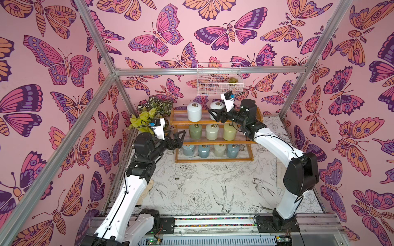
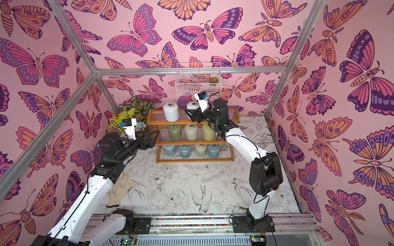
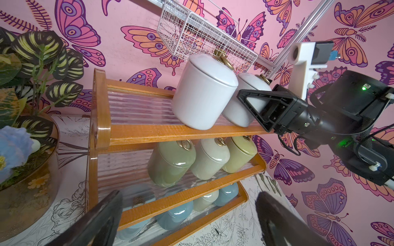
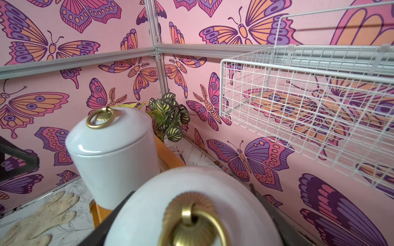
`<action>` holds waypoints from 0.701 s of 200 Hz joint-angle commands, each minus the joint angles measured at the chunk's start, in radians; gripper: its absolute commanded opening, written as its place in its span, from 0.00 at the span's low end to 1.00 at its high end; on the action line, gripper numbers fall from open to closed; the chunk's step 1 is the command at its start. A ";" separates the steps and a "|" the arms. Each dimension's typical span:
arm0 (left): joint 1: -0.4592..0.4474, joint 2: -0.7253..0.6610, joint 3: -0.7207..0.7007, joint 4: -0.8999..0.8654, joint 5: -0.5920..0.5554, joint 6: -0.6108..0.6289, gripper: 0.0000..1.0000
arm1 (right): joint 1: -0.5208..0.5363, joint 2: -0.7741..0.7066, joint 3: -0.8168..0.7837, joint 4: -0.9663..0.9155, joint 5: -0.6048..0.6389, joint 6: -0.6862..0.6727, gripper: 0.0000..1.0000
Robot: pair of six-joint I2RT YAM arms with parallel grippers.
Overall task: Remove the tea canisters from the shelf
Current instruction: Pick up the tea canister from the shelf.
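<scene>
At the left edge of the table (image 2: 191, 187), a worn pale glove (image 2: 119, 189) is lying on the white covering, which is showing line drawings of birds and blossoms. In the back left corner a glass vase (image 3: 25, 204) is holding striped leaves and a blue flower. The left gripper (image 1: 182, 139) is hovering just beside the left end of the shelf (image 1: 213, 159), level with the middle tier, its jaws standing wide with nothing between them.

The shelf is sitting against the back wall, and all nine tea canisters (image 2: 184, 151) are resting on it. On the top tier a white canister (image 1: 194, 111) is standing upright, and just to its right the right gripper (image 1: 213, 116) is clamping a second white canister (image 3: 231, 115) by its body. A sage green canister (image 1: 195, 132), a cream canister (image 1: 212, 132) and a pale yellow canister (image 1: 229, 132) are lining the middle tier; three blue-grey ones and another cream one are lining the bottom tier.

Above the right gripper a white wire basket (image 1: 219, 85) is hanging on the wall, carrying a small succulent (image 1: 232, 80). Pink butterfly wallpaper (image 1: 64, 64) is covering all three walls behind an aluminium frame (image 1: 191, 71).
</scene>
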 commanded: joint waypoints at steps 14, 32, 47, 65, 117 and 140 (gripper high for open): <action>-0.004 0.000 -0.021 0.016 -0.023 0.011 1.00 | 0.003 0.009 -0.015 0.102 -0.001 0.002 0.54; -0.005 -0.007 -0.028 0.018 -0.031 0.016 1.00 | 0.004 0.005 -0.055 0.187 -0.013 -0.011 0.50; -0.005 -0.011 -0.033 0.016 -0.042 0.020 1.00 | 0.004 0.002 -0.082 0.254 -0.019 -0.022 0.49; -0.004 -0.013 -0.037 0.017 -0.048 0.022 1.00 | 0.004 -0.005 -0.078 0.264 -0.020 -0.036 0.47; -0.004 -0.015 -0.041 0.016 -0.052 0.024 1.00 | 0.003 -0.086 -0.104 0.292 -0.066 -0.047 0.46; -0.005 -0.012 -0.041 0.016 -0.057 0.027 1.00 | 0.004 -0.137 -0.133 0.316 -0.080 -0.036 0.46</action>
